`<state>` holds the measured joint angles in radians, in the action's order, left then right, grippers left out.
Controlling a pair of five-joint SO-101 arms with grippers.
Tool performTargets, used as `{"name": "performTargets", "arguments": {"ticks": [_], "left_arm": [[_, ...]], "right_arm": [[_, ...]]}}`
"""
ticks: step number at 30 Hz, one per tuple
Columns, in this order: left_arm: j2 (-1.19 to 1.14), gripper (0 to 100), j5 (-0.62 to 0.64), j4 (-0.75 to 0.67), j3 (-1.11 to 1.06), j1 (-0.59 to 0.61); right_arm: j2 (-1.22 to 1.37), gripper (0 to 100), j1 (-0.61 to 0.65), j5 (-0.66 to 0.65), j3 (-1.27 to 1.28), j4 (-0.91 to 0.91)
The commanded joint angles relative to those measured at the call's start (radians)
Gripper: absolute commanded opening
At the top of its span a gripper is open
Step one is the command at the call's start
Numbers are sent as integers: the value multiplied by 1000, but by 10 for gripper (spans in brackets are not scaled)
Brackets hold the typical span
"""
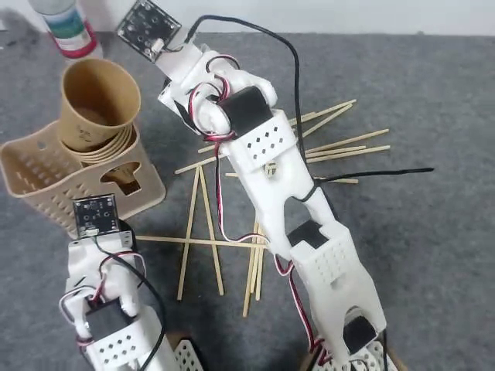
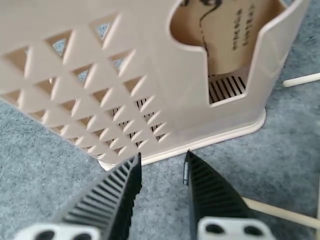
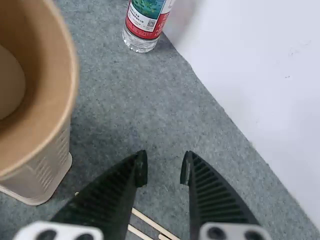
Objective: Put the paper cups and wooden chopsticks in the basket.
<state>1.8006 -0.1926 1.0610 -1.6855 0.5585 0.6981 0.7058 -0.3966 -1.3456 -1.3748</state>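
A stack of brown paper cups (image 1: 99, 104) stands in the beige basket (image 1: 39, 182) at the left of the grey carpet. Wooden chopsticks lie scattered on the carpet: one group (image 1: 344, 147) to the right of the long arm, another (image 1: 203, 232) in the middle, a few more (image 1: 254, 274) nearer the front. My left gripper (image 2: 162, 157) is low on the carpet, close to the basket's wall (image 2: 100, 75), open and empty. The right gripper (image 3: 164, 157) hovers open and empty beyond the cup rim (image 3: 55, 100), above bare carpet. A chopstick (image 2: 280, 212) lies beside the left gripper.
A plastic bottle with a red label (image 1: 69, 27) stands at the far left behind the basket; the right wrist view has this bottle (image 3: 147, 22) ahead. The carpet's far edge meets a white surface (image 3: 260, 75). A black cable (image 1: 379, 171) trails to the right.
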Motion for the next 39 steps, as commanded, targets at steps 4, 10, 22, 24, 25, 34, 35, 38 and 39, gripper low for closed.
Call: {"name": "performTargets", "arguments": {"ticks": [4,10,22,24,25,34,35,38,39], "left_arm": [[20,145,6,-18,4,-2],[20,145,6,-18,4,-2],[20,145,6,-18,4,-2],[20,145,6,-18,4,-2],[20,145,6,-18,4,-2],[20,145,6,-18,4,-2],[20,145,6,-18,4,-2],[20,145,6,-18,4,-2],[20,145,6,-18,4,-2]], "right_arm": [[-18,122,84,-12,-133,2],[-18,122,136,-9,-267,-13],[-24,122,36,-11,-301,-67],[-35,122,36,-9,-315,-116],[-48,122,38,-9,-330,-154],[-199,125,-222,-64,-267,-427],[-214,125,-277,-63,-218,-427],[-259,126,-397,-64,-2,-426],[-271,126,-420,-66,75,-424]]}}
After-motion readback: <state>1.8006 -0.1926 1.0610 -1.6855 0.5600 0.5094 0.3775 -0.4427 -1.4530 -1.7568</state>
